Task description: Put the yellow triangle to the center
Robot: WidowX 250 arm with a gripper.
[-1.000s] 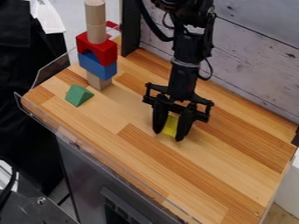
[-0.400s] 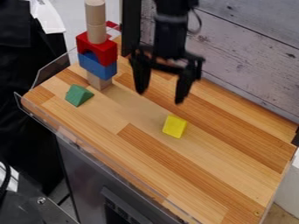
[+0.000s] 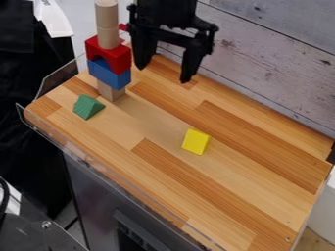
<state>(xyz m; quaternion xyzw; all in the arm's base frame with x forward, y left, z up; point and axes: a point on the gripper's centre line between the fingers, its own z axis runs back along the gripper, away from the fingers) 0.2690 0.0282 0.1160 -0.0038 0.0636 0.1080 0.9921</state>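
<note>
The wood-plank tabletop supports a yellow triangular block near its center, a green triangular block toward its left end, and, just beside the latter, an upright block tower.

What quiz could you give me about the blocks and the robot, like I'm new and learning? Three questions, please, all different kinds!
1. True or false: The gripper is open, with nothing between its fingers.

2. Pick one: In the tower, what is right under the blue block?
A) the red block
B) the wooden block
C) the table

3. Fill in the missing color: The green block is nearer to the tower, and the ____ block is farther away.

Key:
1. True
2. B
3. yellow
</note>
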